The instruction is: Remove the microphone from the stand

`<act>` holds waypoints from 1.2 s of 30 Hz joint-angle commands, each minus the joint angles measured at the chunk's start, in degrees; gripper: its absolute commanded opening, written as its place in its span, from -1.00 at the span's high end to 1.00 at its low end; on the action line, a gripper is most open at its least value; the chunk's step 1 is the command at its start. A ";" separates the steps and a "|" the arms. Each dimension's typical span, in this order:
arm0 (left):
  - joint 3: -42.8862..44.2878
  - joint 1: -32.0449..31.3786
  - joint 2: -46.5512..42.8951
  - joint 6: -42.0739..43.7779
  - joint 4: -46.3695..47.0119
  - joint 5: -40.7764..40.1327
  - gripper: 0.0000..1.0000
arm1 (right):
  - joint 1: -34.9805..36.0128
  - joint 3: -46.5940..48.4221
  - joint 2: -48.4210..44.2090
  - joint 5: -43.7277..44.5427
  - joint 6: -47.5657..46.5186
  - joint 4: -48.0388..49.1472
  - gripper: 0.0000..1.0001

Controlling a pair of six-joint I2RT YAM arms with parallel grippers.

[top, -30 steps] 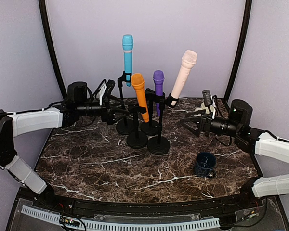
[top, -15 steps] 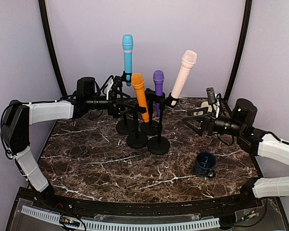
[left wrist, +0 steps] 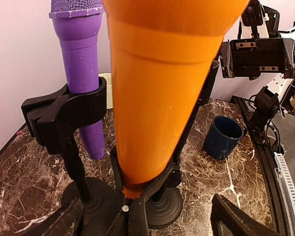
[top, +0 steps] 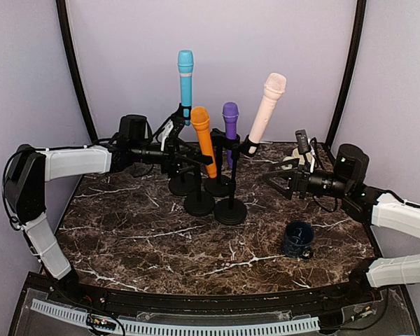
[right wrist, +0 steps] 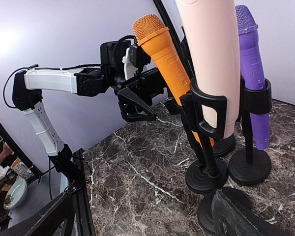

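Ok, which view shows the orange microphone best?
Top external: the orange microphone shows whole, head to clip, though small. Right wrist shows it larger, lower end partly hidden behind the pink microphone. Left wrist shows only its body, cropped, filling the frame.

Dark marble table (top: pixel 147 238), white-veined. Four stands (top: pixel 199 204) rest on round black bases, clustered tightly just off centre toward 12 o'clock. Dark blue mug (top: pixel 297 239) upright at 4 o'clock, well apart. Pale object (left wrist: pixel 108 83) at 2 o'clock, partly hidden.
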 commanded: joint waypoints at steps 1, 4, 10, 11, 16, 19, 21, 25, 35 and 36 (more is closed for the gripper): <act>-1.87 -0.88 -2.86 1.40 -0.83 -1.22 -0.79 | 0.45 1.25 -0.79 -1.00 0.73 2.42 -0.96; -3.64 -1.37 -4.41 0.66 0.79 -2.47 -0.74 | 0.57 1.53 -1.30 -1.33 0.47 1.78 -0.96; -8.23 -2.67 -7.62 -0.49 4.43 -5.10 -0.58 | 2.47 5.59 -1.04 -2.48 -3.43 -5.93 -0.93; -8.55 -2.95 -8.09 -0.57 5.04 -5.38 -0.58 | 2.95 6.26 -0.98 -2.41 -3.99 -6.98 -0.93; -9.87 -3.64 -8.96 -0.85 5.81 -7.01 -0.51 | 4.57 7.07 -1.65 -2.13 -3.95 -7.24 -0.92; -10.40 -4.00 -9.39 -0.31 5.91 -9.43 -0.50 | 6.06 7.58 -1.98 -1.02 -4.36 -7.77 -0.91; -10.54 -4.33 -9.54 0.17 5.66 -11.84 -0.49 | 7.56 8.41 -1.86 0.63 -5.20 -8.82 -0.91; -11.01 -4.65 -10.05 0.85 5.61 -14.78 -0.45 | 11.87 11.10 -0.85 5.81 -7.61 -11.61 -0.87; -15.20 -5.47 -15.14 -0.55 7.36 -20.45 -0.74 | 28.33 26.04 10.30 34.28 -14.95 -16.67 -0.83; -15.37 -5.43 -15.93 -1.20 7.20 -20.48 -0.76 | 29.03 28.35 12.24 36.89 -15.06 -17.14 -0.83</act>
